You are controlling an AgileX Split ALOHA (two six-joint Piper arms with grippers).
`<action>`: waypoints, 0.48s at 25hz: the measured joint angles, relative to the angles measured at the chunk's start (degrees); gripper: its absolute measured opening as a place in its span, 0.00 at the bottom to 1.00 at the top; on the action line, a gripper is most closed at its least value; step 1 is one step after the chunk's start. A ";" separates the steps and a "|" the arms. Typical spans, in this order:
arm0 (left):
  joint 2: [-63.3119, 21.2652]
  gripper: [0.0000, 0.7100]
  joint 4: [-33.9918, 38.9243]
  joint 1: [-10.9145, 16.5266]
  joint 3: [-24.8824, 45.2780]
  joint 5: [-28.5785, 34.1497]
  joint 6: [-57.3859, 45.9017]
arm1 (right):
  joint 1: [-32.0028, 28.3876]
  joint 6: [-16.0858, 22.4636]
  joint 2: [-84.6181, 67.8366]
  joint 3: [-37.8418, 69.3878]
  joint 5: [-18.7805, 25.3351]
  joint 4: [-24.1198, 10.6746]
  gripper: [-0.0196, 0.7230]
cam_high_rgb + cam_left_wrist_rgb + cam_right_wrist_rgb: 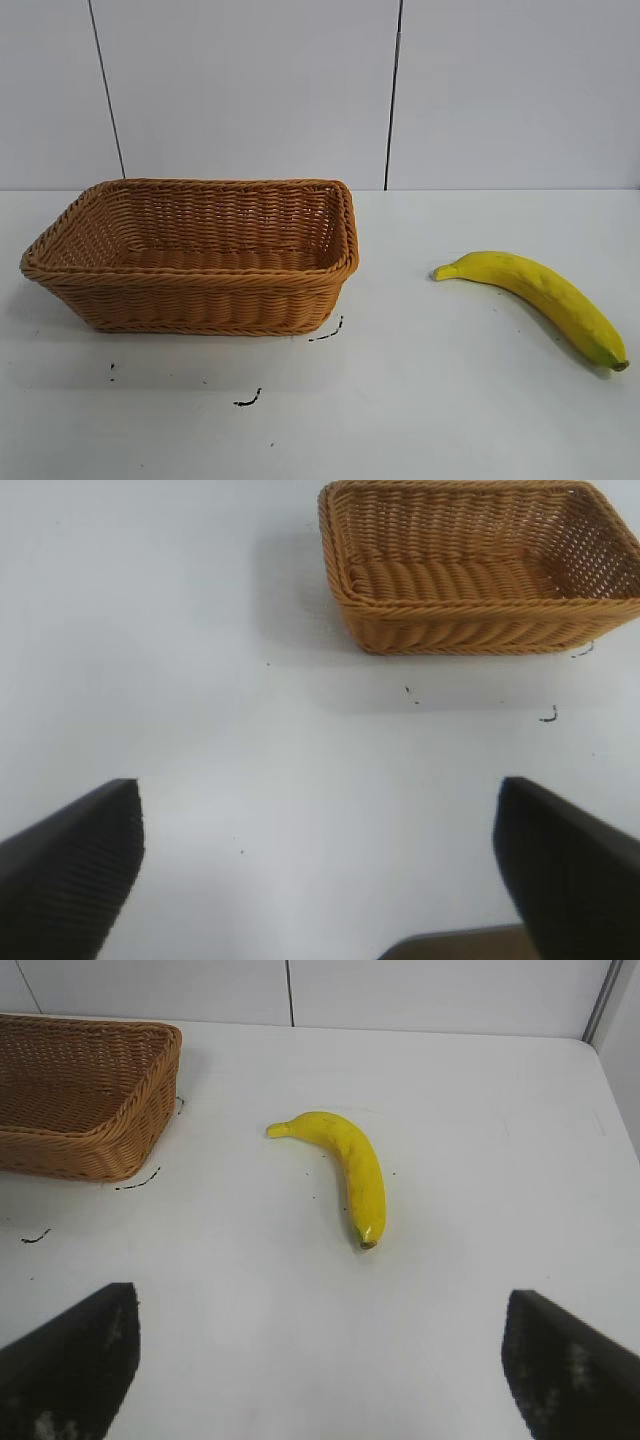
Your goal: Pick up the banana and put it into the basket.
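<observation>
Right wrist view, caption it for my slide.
Open right tool above the table, facing the banana beside the basket.

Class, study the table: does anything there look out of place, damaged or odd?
Only some small black marks on the white table in front of the basket, like scuffs or ink. The basket sits upright and empty; the banana lies whole to its right, apart from it.

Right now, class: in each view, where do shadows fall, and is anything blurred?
Exterior view: the curved yellow banana casts only a thin soft shadow; the tan woven wicker basket is sharp. Left wrist view: a faint shadow lies beside the basket; the dark tool fingers look soft. Right wrist view: banana sharp, shadow faint.
</observation>
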 joint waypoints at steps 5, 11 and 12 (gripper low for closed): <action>0.00 0.97 0.00 0.00 0.00 0.00 0.00 | 0.00 0.00 0.00 0.00 0.00 0.00 0.95; 0.00 0.97 0.00 0.00 0.00 0.00 0.00 | 0.00 0.00 0.11 0.00 0.00 0.00 0.95; 0.00 0.97 0.00 0.00 0.00 0.00 0.00 | 0.00 0.00 0.80 -0.14 0.21 0.00 0.95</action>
